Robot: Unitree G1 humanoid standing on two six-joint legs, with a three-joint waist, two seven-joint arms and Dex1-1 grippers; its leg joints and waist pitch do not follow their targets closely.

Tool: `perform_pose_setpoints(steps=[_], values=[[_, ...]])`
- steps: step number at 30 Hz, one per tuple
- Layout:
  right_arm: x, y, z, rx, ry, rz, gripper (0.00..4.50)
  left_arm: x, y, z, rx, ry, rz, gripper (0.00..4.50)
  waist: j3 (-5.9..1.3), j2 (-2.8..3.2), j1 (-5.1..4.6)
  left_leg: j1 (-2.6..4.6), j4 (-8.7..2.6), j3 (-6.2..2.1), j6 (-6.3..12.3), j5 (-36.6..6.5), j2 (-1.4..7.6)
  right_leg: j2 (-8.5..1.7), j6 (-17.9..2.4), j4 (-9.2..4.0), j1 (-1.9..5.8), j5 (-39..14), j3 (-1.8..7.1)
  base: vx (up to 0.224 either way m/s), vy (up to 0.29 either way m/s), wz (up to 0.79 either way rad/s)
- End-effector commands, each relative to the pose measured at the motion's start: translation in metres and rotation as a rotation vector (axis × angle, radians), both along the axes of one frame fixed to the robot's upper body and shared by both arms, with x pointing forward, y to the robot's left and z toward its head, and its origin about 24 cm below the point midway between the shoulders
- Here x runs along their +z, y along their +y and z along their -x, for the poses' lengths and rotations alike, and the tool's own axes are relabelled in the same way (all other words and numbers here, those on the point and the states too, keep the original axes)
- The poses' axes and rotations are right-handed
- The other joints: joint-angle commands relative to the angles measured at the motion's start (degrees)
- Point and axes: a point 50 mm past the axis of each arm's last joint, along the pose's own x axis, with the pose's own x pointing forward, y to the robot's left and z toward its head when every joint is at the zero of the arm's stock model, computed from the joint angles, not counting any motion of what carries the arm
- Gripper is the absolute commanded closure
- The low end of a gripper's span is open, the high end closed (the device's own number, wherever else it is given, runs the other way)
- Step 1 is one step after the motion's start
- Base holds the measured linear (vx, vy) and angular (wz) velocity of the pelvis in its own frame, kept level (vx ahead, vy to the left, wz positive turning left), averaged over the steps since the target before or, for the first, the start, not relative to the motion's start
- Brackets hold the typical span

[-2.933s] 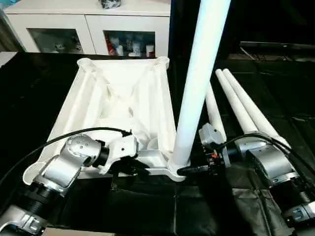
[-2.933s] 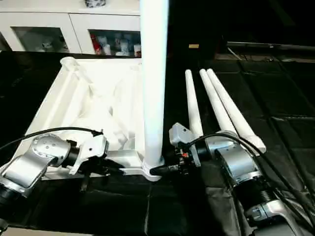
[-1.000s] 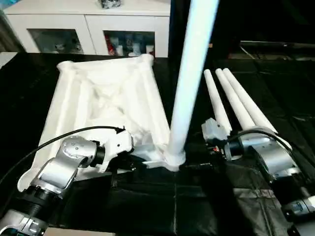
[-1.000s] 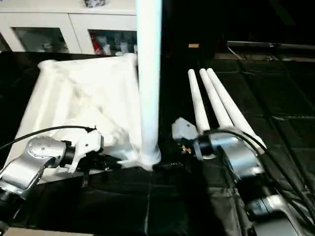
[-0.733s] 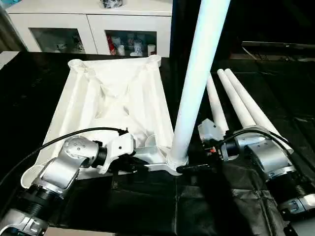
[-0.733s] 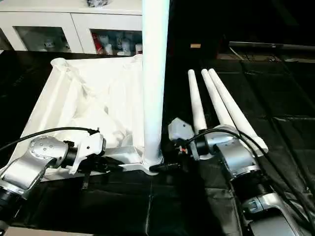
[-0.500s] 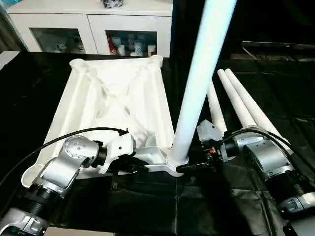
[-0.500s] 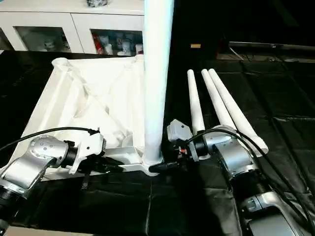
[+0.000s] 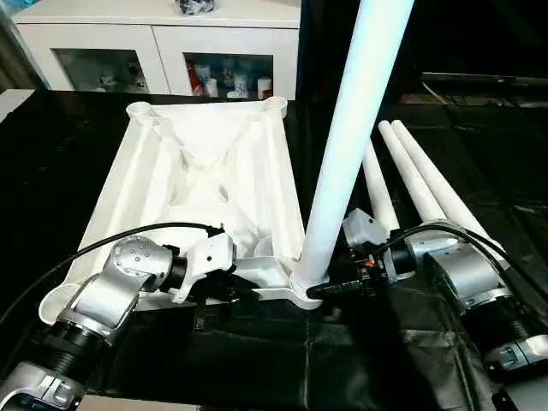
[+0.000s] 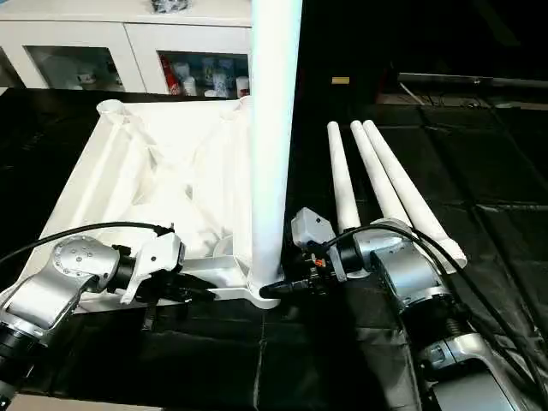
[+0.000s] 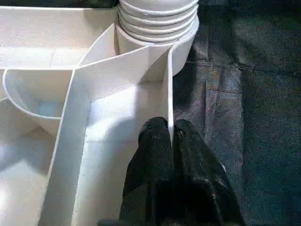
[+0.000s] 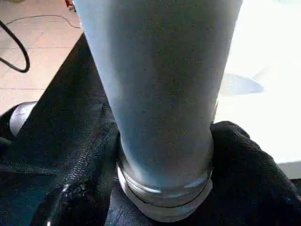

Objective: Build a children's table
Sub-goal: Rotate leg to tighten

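**One leg in, three to go**

Since about a second ago, our white plastic rectangular tabletop (image 9: 205,184) has swung back square on the black mat (image 9: 257,360). We've got the left gripper (image 11: 169,136) pinched tight on the top's near rim. Our right gripper (image 9: 330,291) sits at the base of the tall white tapered tube leg (image 9: 347,145); whether it's clamped, we can't tell. That leg stands upright in the corner socket between both grippers. Three spare white tube legs (image 9: 411,184) lie just beyond the right gripper, so roughly a quarter done.
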Motion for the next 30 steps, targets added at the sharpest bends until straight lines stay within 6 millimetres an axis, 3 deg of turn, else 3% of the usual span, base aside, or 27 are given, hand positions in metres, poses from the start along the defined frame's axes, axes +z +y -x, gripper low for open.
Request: perform_pose_setpoints(steps=[1,6,9,11,12,13,16,18,19,21,23,25,26,28,29,30], values=[[-0.007,0.009,0.005,0.007,0.029,-0.014,1.84,-0.008,-0.005,0.001,0.019,0.026,-0.005,4.5,-3.8,-0.3,-0.45,0.82,-4.07,-2.13,5.17,-8.3,5.55,-6.72,-10.8,-4.68,2.65,-15.5,4.46,0.0,0.0,0.0],[-0.017,0.03,-0.007,-0.277,0.026,-0.05,1.84,-0.004,-0.018,-0.013,0.24,0.012,0.086,4.5,-3.1,-0.31,-1.36,1.31,-4.65,-2.5,2.12,-13.5,5.32,-7.02,-8.6,-5.9,2.59,-25.4,4.41,0.0,0.0,0.0],[-0.019,0.049,-0.012,-0.415,0.057,-0.106,1.84,0.0,-0.029,-0.019,0.374,0.01,0.139,4.5,-2.85,-0.33,-3.08,0.99,-4.92,-2.91,0.43,-15.7,5.08,-7.11,-7.3,-6.23,2.88,-28.9,4.17,0.0,0.0,0.0],[-0.019,0.054,-0.013,-0.442,0.068,-0.12,1.85,0.001,-0.031,-0.021,0.413,0.008,0.145,4.5,-2.83,-0.38,-3.62,1.1,-4.72,-2.91,0.83,-16.0,4.72,-7.15,-6.2,-6.7,2.76,-30.8,4.12,0.0,0.0,0.0],[-0.02,0.069,-0.015,-0.505,0.088,-0.134,1.85,0.002,-0.039,-0.023,0.514,0.016,0.173,4.5,-2.75,-0.06,-3.79,1.24,-4.69,-2.76,1.05,-15.7,4.75,-7.01,-6.1,-6.74,2.5,-31.0,4.33,0.0,0.0,0.0],[-0.021,0.075,-0.016,-0.527,0.092,-0.133,1.85,0.003,-0.043,-0.023,0.552,0.02,0.187,4.5,-2.67,-0.16,-4.0,1.26,-4.73,-2.74,0.99,-15.7,4.77,-6.96,-6.2,-6.83,2.47,-31.1,4.26,0.0,0.0,0.0],[-0.024,0.09,-0.018,-0.616,0.094,-0.103,1.85,0.006,-0.054,-0.019,0.611,0.029,0.2,4.5,-3.0,-0.59,-5.02,0.44,-4.86,-2.98,1.52,-13.3,4.74,-6.78,-6.7,-6.22,3.04,-27.5,4.07,0.0,0.0,0.0],[-0.024,0.096,-0.019,-0.647,0.079,-0.112,1.85,0.008,-0.057,-0.018,0.612,0.017,0.195,4.5,-3.18,-0.43,-5.01,0.7,-4.64,-2.69,2.29,-12.1,4.67,-6.86,-7.1,-6.27,2.76,-25.7,4.33,0.0,0.0,0.0],[-0.024,0.098,-0.017,-0.632,0.081,-0.124,1.85,0.009,-0.057,-0.018,0.606,0.007,0.189,4.5,-3.38,-0.71,-5.04,0.6,-4.57,-2.61,2.71,-11.1,4.58,-6.8,-7.4,-6.11,2.91,-24.3,4.37,0.0,0.0,0.0],[-0.026,0.098,-0.016,-0.623,0.077,-0.125,1.15,0.009,-0.056,-0.018,0.602,-0.003,0.177,4.5,-3.65,-0.56,-4.85,0.42,-4.4,-2.37,4.25,-7.6,4.6,-6.54,-8.7,-5.5,2.97,-18.3,4.41,0.0,0.0,0.0],[-0.027,0.094,-0.017,-0.641,0.077,-0.118,1.09,0.008,-0.052,-0.018,0.609,-0.006,0.155,4.5,-4.06,-0.5,-4.79,0.08,-4.12,-2.29,5.28,-4.7,4.57,-6.5,-9.9,-4.85,3.26,-13.1,4.35,0.0,0.0,0.0],[-0.027,0.09,-0.018,-0.651,0.077,-0.117,0.79,0.007,-0.049,-0.017,0.607,-0.017,0.137,4.5,-3.76,-0.31,-4.79,0.2,-4.19,-2.23,5.77,-5.6,4.59,-6.47,-10.2,-5.13,3.06,-13.7,4.27,0.0,0.0,0.0],[-0.025,0.085,-0.019,-0.653,0.068,-0.128,0.71,0.007,-0.046,-0.016,0.602,-0.018,0.129,4.5,-3.58,-0.26,-4.77,0.31,-4.3,-2.25,5.23,-7.5,4.61,-6.55,-9.6,-5.5,3.06,-16.8,4.22,0.0,0.0,0.0],[-0.022,0.08,-0.019,-0.634,0.054,-0.141,0.6,0.006,-0.044,-0.016,0.586,-0.023,0.127,4.5,-3.54,-0.17,-4.77,0.37,-4.43,-2.32,4.83,-8.6,4.71,-6.47,-9.0,-5.63,3.01,-18.2,4.25,0.0,0.0,0.0],[-0.019,0.074,-0.018,-0.599,0.035,-0.147,0.47,0.005,-0.041,-0.016,0.571,-0.024,0.12,4.5,-3.6,0.08,-4.66,0.47,-4.45,-2.42,4.59,-8.8,4.78,-6.48,-8.8,-5.59,3.0,-18.1,4.3,0.0,0.0,0.0],[-0.019,0.074,-0.018,-0.599,0.035,-0.147,0.27,0.005,-0.041,-0.016,0.571,-0.024,0.12,4.5,-3.77,-0.1,-4.61,0.53,-4.36,-2.3,4.67,-8.4,4.85,-6.38,-8.9,-5.38,3.01,-16.3,4.41,0.0,0.0,0.0]])
